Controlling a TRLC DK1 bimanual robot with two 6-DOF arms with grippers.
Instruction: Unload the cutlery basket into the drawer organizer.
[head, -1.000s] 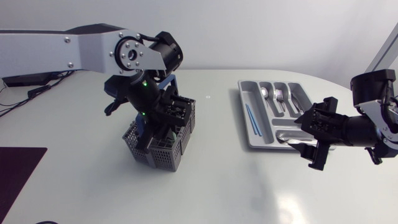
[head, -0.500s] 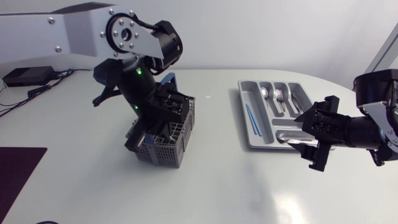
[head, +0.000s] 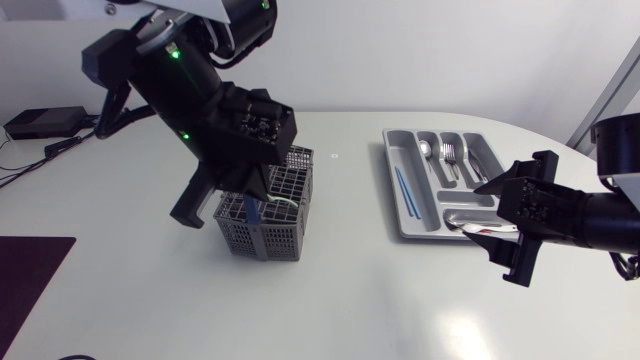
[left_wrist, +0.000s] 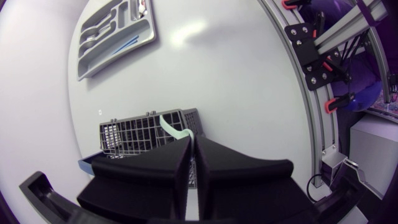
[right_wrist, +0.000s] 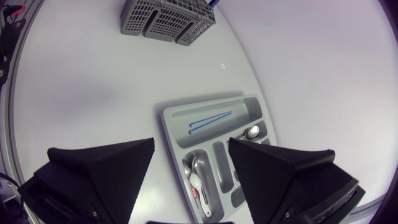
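White glossy worktop, with a rounded far right corner, is carrying everything; soft glare is being thrown back off its bare middle in the left wrist view. A dark mat is lying at the near left edge.

Grey mesh cutlery basket is standing upright left of the worktop's centre, well apart from the drawer organizer.

Left gripper is being held just over the basket's open top, with the arm reared up high behind it. Its fingers are pinched almost together and clamped on a pale green utensil. The utensil's other end is free above the basket, clear of the rim.

Grey drawer organizer is lying flat toward the far right edge of the worktop. Two blue sticks are lying in its long compartment on the basket side. A fork and a spoon are lying in the narrow middle compartments. More silver spoons are resting in the compartment at its near end.

Right gripper is hanging at the organizer's near right corner, fingers spread wide, nothing between them. The arm is coming in low from the right edge.
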